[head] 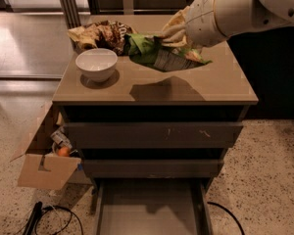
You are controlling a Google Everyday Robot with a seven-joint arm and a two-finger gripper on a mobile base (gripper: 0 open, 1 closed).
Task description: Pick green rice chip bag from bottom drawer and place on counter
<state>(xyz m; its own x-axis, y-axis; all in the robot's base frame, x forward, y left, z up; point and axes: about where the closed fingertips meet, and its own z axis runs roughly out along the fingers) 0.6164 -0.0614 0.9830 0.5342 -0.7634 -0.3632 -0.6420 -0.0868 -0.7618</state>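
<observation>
The green rice chip bag (154, 54) hangs tilted just above the counter (215, 84), casting a shadow on the beige top. My gripper (173, 32) comes in from the upper right on a white arm and is shut on the bag's top edge. The bag is close to the brown chip bag (102, 34) at the back left. The bottom drawer (149, 207) is pulled open below, and its grey floor shows nothing on it.
A white bowl (96, 64) stands on the counter's left side. The two upper grey drawers (152, 134) are closed. An open cardboard box (45, 168) with clutter sits on the floor to the left, with black cables (49, 218) below it.
</observation>
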